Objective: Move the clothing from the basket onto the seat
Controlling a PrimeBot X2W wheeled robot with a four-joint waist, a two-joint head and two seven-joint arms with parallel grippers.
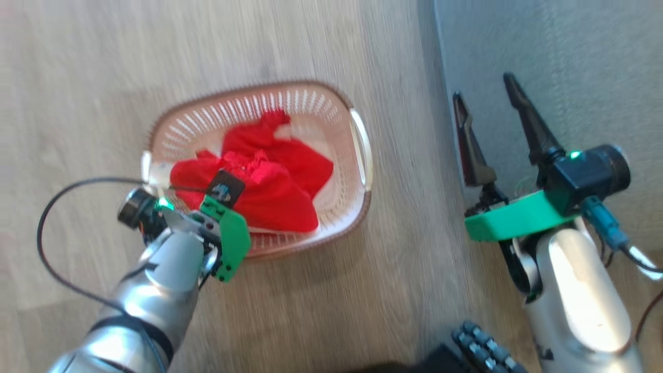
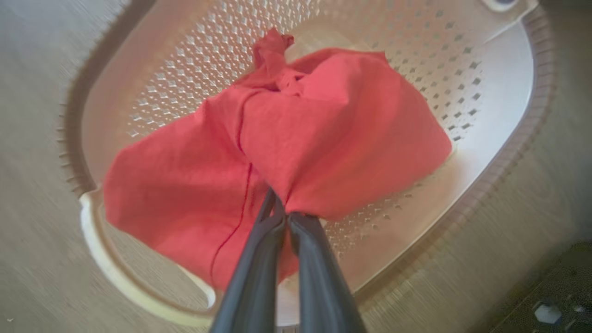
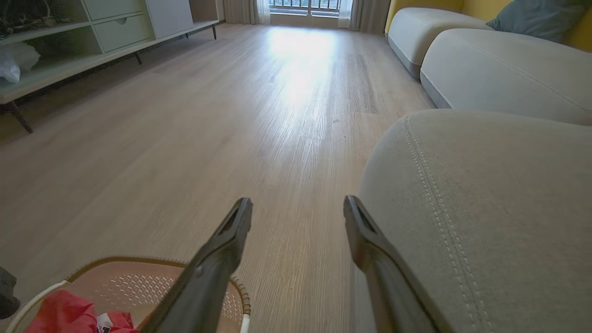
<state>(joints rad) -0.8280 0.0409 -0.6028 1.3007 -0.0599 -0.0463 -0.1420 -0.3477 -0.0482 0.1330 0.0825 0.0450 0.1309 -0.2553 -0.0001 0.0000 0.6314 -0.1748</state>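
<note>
Left claw (image 2: 283, 213): both fingers pressed together, gripping a bunched fold of the clothing (image 2: 296, 134). Red fabric pinched at the fingertips, spreading out wide to both sides beyond them, with a twisted knot at the far end.

Clothing location: inside the basket (image 1: 311, 101), heaped over the middle of its floor and reaching toward the wall at one white handle (image 2: 115, 273). Patches of white trim visible among the red in the head view.

Basket location: upright on the wooden floor (image 1: 93, 77), to the left of the seat (image 1: 570, 62), apart from it with a strip of floor between. Perforated cream walls, brown braided rim.

Right claw (image 1: 483, 88): fingers spread wide, nothing between them, nothing touched. Position: at the seat's left edge, well apart from the basket. In the right wrist view, left finger over the floor, right finger alongside the cushion's rounded corner.

Seat: grey upholstery with a double line of pale stitching running over the corner.
</note>
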